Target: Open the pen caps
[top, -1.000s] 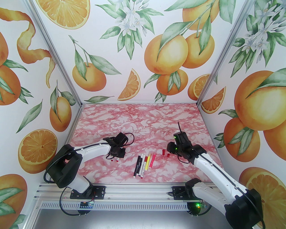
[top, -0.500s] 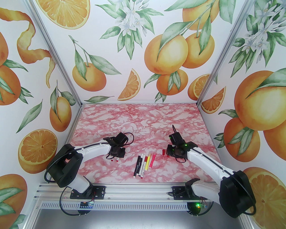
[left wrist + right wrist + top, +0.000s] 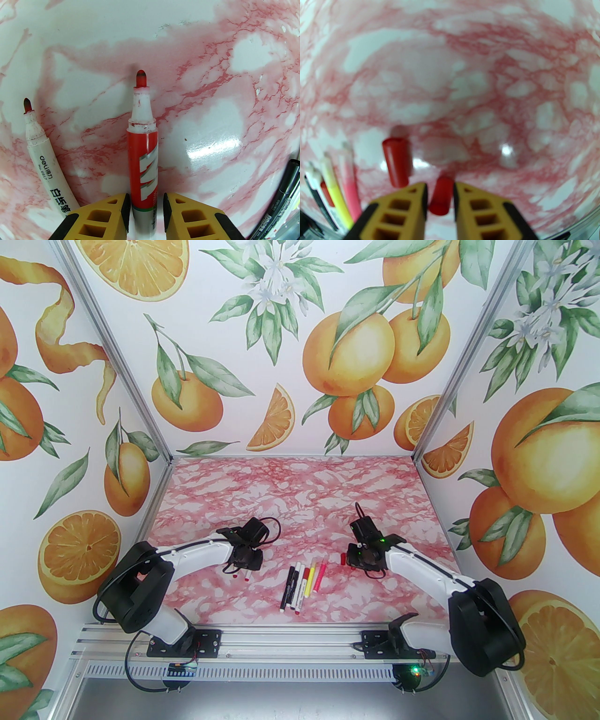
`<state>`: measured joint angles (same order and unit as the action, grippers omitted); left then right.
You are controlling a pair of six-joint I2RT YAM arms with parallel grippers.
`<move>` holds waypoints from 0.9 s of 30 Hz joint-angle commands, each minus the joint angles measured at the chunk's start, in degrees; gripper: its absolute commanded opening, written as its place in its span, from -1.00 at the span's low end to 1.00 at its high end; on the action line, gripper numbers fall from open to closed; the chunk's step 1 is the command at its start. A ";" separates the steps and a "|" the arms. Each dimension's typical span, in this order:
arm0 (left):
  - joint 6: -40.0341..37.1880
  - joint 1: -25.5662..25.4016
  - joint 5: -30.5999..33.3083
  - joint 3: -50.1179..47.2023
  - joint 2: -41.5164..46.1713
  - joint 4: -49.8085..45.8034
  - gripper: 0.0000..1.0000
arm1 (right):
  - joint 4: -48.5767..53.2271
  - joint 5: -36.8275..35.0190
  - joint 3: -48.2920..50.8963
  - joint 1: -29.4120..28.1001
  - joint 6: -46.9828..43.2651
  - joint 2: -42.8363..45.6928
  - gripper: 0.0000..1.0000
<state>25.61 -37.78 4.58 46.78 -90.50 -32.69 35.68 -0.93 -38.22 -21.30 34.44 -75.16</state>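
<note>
Straddling the red pen [image 3: 143, 152], left gripper [image 3: 145, 195] gapes slightly; blurred right gripper [image 3: 440, 186] seemingly pinches red cap [image 3: 440, 201].

Eight pens [image 3: 310, 583] and two loose red pen caps [image 3: 397, 161] are in view.

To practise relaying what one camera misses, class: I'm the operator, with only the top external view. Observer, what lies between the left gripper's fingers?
Observer: A red-barrelled marker, uncapped, lies between the fingers of the left gripper, with a gap beside one.
Operator: And on the right?
Observer: A red cap sits between the fingers of the right gripper; blur hides whether they touch it.
Operator: Anything beside that marker?
Observer: A white marker, also uncapped, lies beside it, not touching.
</note>
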 commanded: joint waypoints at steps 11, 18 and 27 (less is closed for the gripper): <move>0.58 0.61 1.80 0.05 2.57 -1.61 -0.33 | 0.15 0.50 1.75 -0.13 -0.30 1.42 -0.50; 0.32 0.60 1.54 1.27 4.40 -2.91 -0.33 | 1.13 -0.18 1.37 -0.10 0.06 6.03 -0.68; 0.65 0.60 -2.20 2.02 8.16 -2.85 -0.33 | -10.08 12.55 3.44 6.89 2.39 6.61 -0.69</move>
<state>25.58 -37.50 4.14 46.89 -85.56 -35.00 31.38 5.06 -35.92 -16.36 35.35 -68.88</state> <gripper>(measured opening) 0.335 0.158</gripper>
